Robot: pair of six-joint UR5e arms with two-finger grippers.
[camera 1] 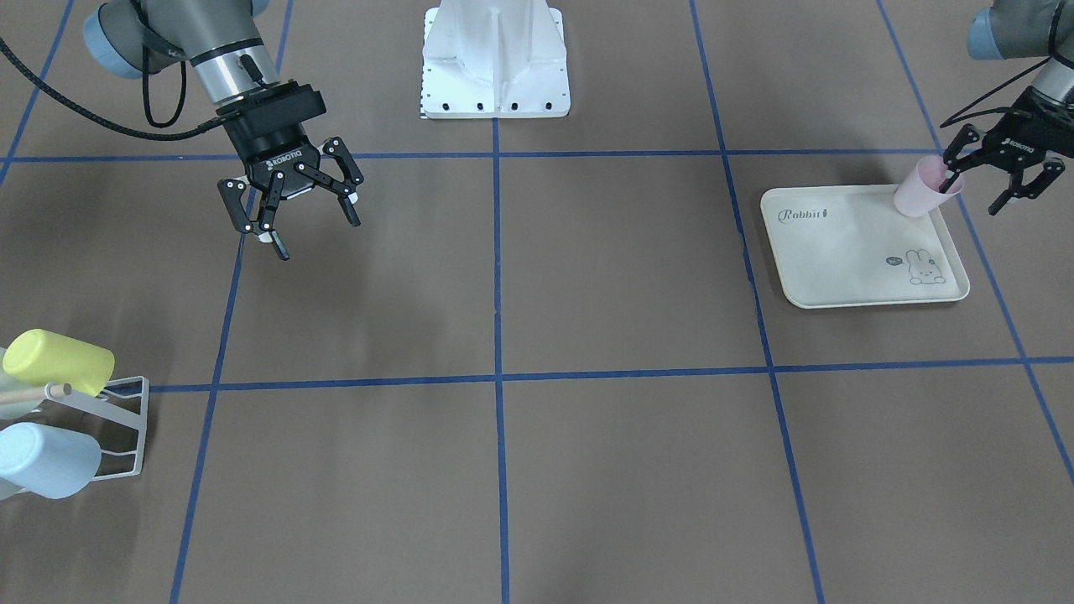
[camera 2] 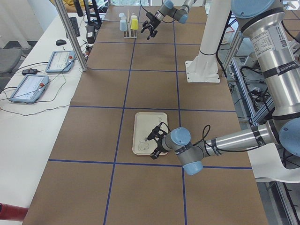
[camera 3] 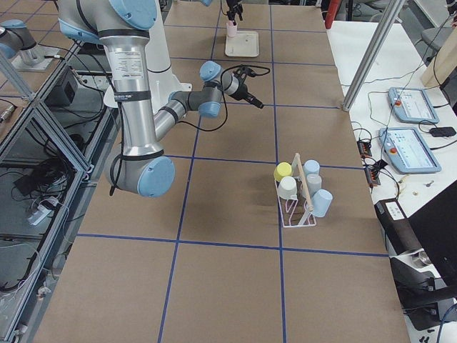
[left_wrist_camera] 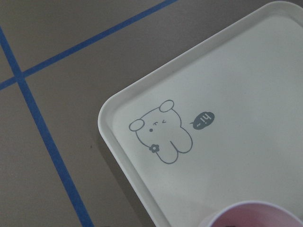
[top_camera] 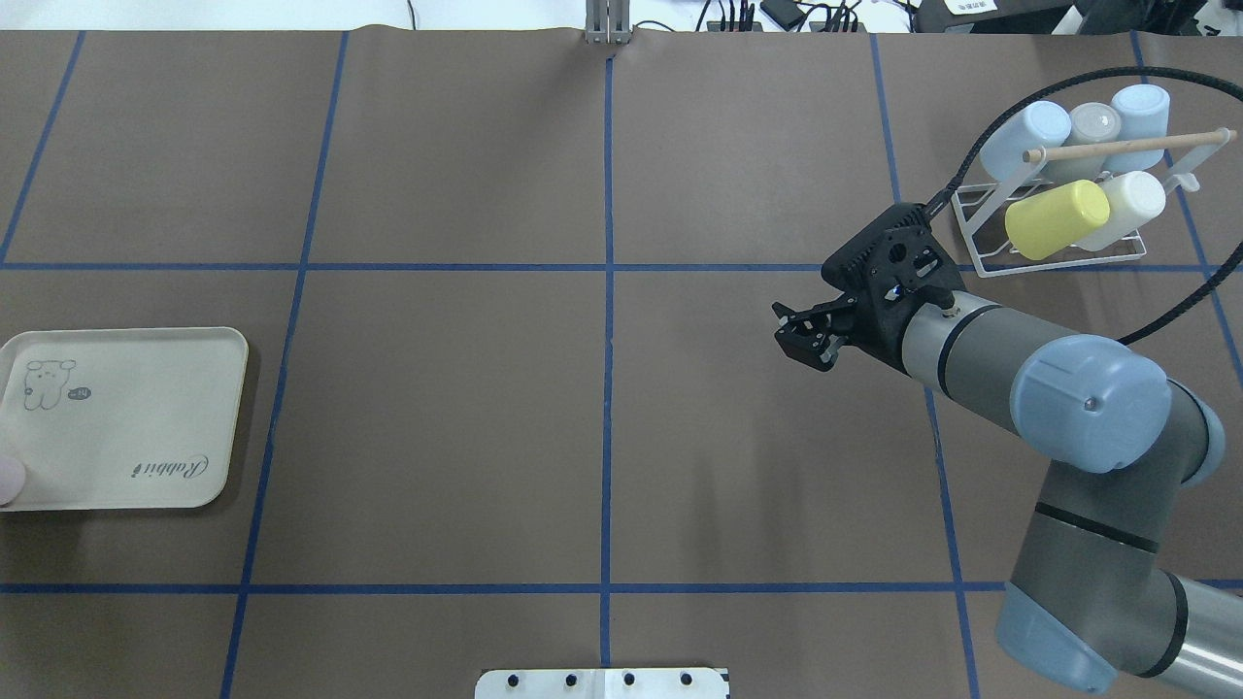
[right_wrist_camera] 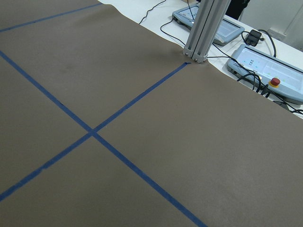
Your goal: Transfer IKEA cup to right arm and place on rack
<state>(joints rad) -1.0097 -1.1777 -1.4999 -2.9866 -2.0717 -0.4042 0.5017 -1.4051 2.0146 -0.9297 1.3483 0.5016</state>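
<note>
Closest to the robot's base [camera 1: 495, 75], on its left side, I have the left pincer [camera 1: 972, 200] spread at the pink cup [camera 1: 923, 191]. One finger [camera 1: 949, 176] sits at the cup's mouth and the other stands outside the wall; I cannot tell whether either touches. The cup stands on the tray [camera 1: 839, 252], in the outer corner on the base side, hard by the rim. My left wrist view catches only an arc of the cup's lip at its bottom edge. The overhead view cuts the cup down to a sliver at the left border, trims the tray's end there, and leaves the left pincer outside the frame. From the left side view, the arm hides the cup.

Across a broad run of brown counter [camera 1: 587, 294] crossed by blue tape lines, the right pincer [camera 1: 319, 237] hangs above the surface, fingers spread, gripping nothing, well apart from the tray. Its wrist camera sees only counter, a post [right_wrist_camera: 199, 28] and pendants [right_wrist_camera: 270, 78] past the far edge.

Farthest out, toward the far edge on the right side, the rack [top_camera: 1058, 260] stands with a wooden dowel [top_camera: 1126, 148] across its top and cups hung on it, a yellow cup [top_camera: 1057, 218] nearest the right pincer. A short gap of counter separates pincer and rack. The front view cuts the rack off at its left border.
</note>
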